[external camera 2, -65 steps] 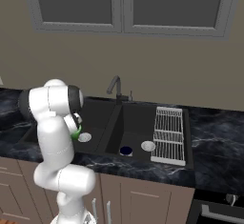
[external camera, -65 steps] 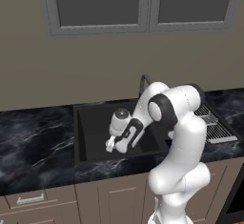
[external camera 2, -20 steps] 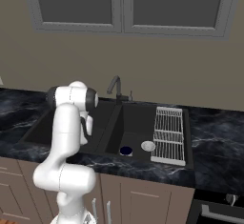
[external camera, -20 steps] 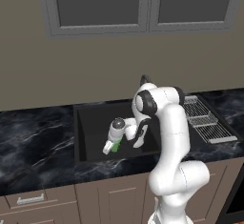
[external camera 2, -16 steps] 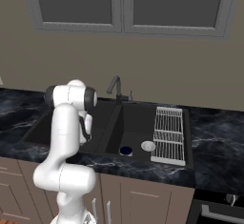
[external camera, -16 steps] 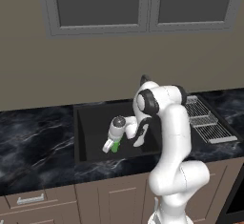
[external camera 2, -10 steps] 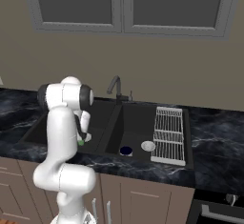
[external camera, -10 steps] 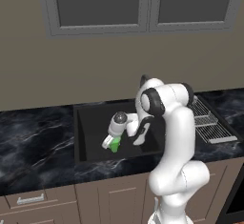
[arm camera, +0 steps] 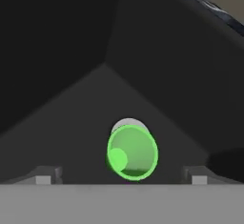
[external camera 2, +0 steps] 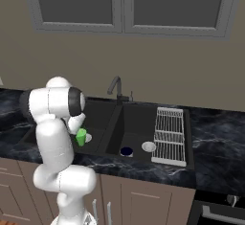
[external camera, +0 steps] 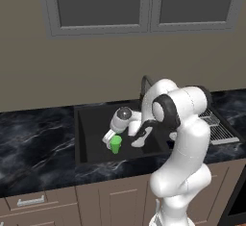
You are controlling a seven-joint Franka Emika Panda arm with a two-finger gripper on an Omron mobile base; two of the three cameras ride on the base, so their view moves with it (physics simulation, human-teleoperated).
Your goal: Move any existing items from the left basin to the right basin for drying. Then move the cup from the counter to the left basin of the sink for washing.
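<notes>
White arm folds down into the left basin (external camera: 91, 138) — gripper (external camera: 113, 141) spread wide, released, just above the upright cup (external camera: 116, 144).

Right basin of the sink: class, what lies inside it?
Inside the right basin, the right base view shows a small dark blue object beside the round silver drain. The basin's near wall hides the front strip of its floor.

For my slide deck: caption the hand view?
Open gripper above the green cup in the left basin.
</notes>
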